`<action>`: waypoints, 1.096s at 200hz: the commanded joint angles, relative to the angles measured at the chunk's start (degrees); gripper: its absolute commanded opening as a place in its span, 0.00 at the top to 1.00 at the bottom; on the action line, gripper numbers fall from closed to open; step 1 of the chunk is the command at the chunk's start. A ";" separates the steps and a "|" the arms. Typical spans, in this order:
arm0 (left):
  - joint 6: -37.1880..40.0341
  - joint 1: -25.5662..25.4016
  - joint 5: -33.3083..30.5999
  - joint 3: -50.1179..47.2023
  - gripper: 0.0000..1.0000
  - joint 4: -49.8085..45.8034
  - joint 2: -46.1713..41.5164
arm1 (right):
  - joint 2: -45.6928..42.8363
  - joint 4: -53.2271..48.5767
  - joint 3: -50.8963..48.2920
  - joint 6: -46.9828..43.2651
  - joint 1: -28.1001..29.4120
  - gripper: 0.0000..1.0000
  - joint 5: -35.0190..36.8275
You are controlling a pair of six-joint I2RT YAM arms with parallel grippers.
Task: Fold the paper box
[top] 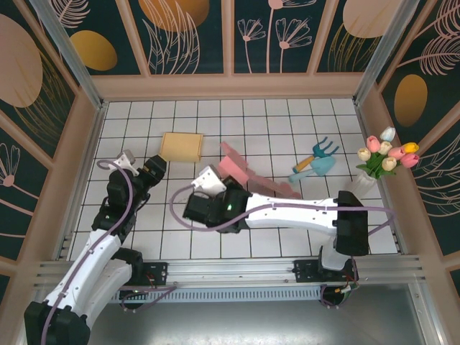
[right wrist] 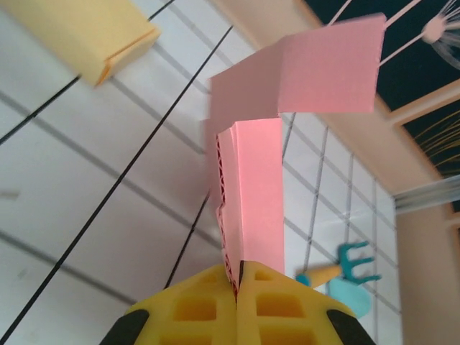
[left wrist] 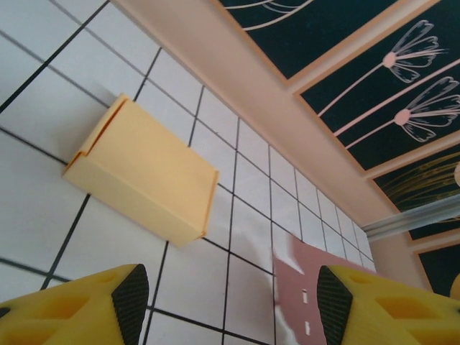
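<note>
The pink paper box [top: 248, 172] is held partly folded above the middle of the tiled table, with one flap standing up. My right gripper [top: 218, 180] is shut on the pink box's near edge. In the right wrist view the pink box [right wrist: 287, 93] rises from between the closed yellow fingers [right wrist: 277, 305], where the right gripper [right wrist: 237, 277] pinches it. My left gripper [top: 154, 167] hangs open to the left, just below a folded yellow box [top: 181, 146]. In the left wrist view the left gripper [left wrist: 231, 302] holds nothing, the yellow box [left wrist: 140, 172] lies ahead, and a pink flap [left wrist: 305, 291] lies near the right pad [left wrist: 335, 298].
A teal toy rake and shovel [top: 316, 162] lie at the right, the rake [right wrist: 353, 260] also showing in the right wrist view. A bunch of tulips [top: 387, 153] stands by the right wall. Wooden walls [top: 230, 86] enclose the table.
</note>
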 commanded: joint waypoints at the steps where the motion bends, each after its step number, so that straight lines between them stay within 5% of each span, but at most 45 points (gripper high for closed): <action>1: -2.52 -0.43 -1.98 -2.23 0.34 -2.05 -0.39 | 0.25 6.24 -5.63 7.01 1.09 0.84 -7.64; 27: -3.88 -0.46 -1.95 -4.56 0.34 -1.74 -0.56 | -3.84 21.33 -12.78 3.36 0.84 0.62 -18.41; 72: -4.72 -2.27 4.60 -10.13 0.37 3.31 -0.61 | -14.74 25.73 -17.80 1.58 -6.37 0.52 -23.46; 122: -10.18 -21.77 -1.68 -15.06 0.36 12.87 5.02 | -28.10 29.61 -28.39 1.42 -17.49 0.50 -27.66; 165: -17.74 -36.59 -9.16 -16.02 0.35 25.05 18.49 | -33.11 34.74 -35.55 2.22 -20.32 0.47 -31.39; 219: -23.16 -43.57 -10.91 -11.73 0.42 36.47 38.31 | -34.03 37.19 -38.37 2.18 -22.18 0.47 -32.85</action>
